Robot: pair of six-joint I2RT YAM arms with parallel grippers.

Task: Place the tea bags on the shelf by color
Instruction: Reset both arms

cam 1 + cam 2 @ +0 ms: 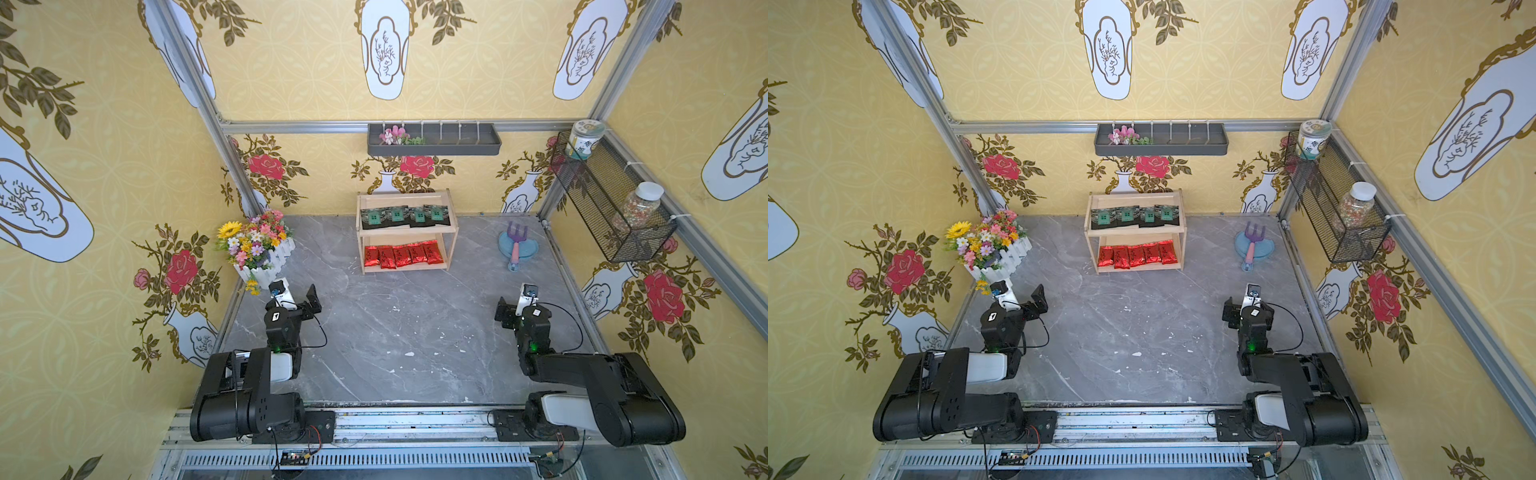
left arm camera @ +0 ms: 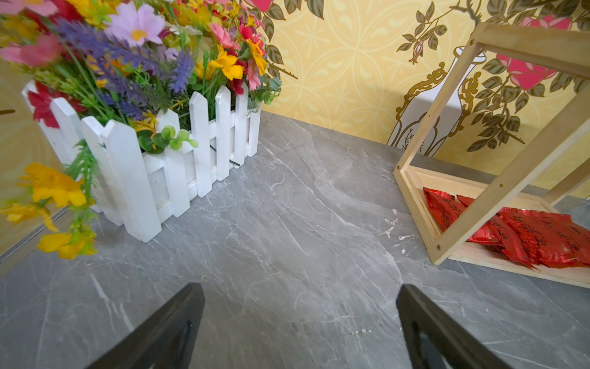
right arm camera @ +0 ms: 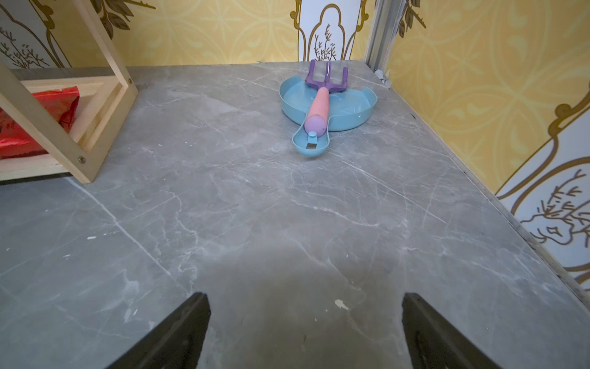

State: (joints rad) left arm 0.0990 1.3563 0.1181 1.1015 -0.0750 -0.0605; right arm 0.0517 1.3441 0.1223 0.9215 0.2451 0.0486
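On my screens the left gripper point(image 2: 298, 297) and the right gripper point(image 3: 305, 303) both hang over the bare grey table point(image 1: 407, 332) about midway between its front and back edges, jaws spread wide with nothing between them. The wooden shelf point(image 1: 403, 197) stands against the back wall, well apart from both. I count four black tea bags point(image 1: 405, 217) in a row on its upper tier and five red tea bags point(image 1: 401, 254) overlapping on the lower one.
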